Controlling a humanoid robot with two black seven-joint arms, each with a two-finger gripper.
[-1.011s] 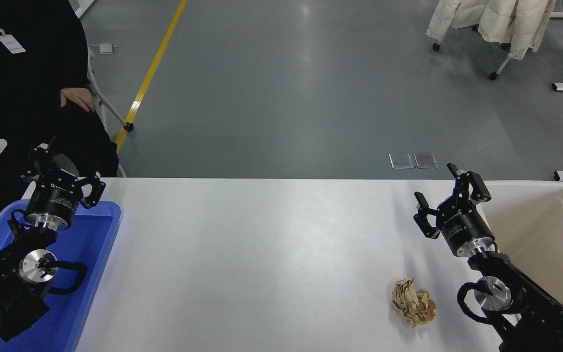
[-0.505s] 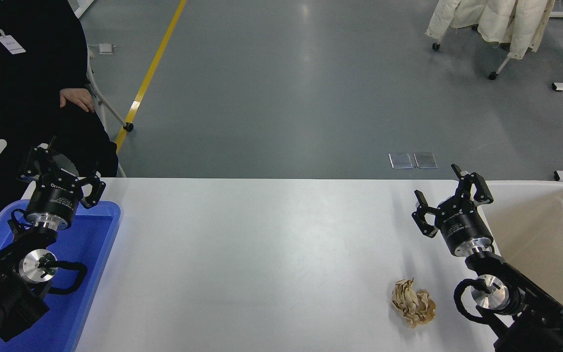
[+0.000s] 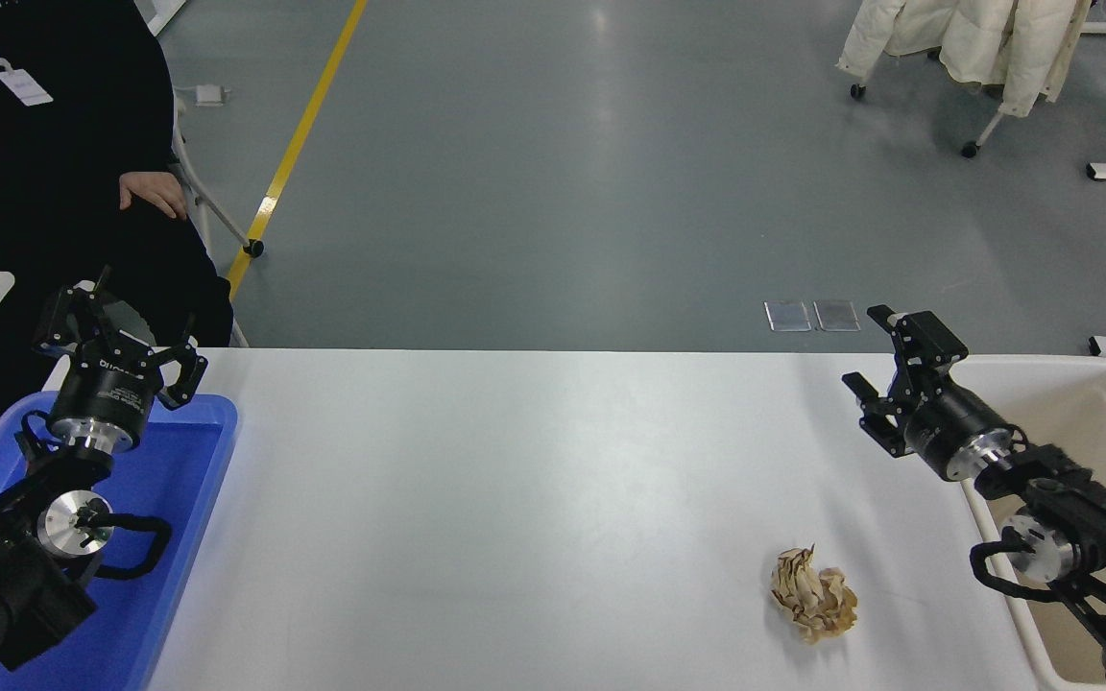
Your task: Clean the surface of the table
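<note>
A white counter [image 3: 515, 480] stretches wide, a crumpled brown paper wad [image 3: 813, 607] near its right front. The right end effector [image 3: 884, 369] hovers spread beside the cream bin [image 3: 1105, 403]. The left end effector [image 3: 121, 336], also spread, hangs over the blue tray [image 3: 179, 480].

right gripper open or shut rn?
Open: the right gripper shows its fingers spread with a clear gap, holding nothing, above the table surface.

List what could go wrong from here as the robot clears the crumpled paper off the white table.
1. The right hand is open but up near the far edge, well away from the crumpled paper; a light wad could skid or be flattened instead of gripped.
2. The right arm lies across the rim of the cream bin, so swinging back may knock it.
</note>
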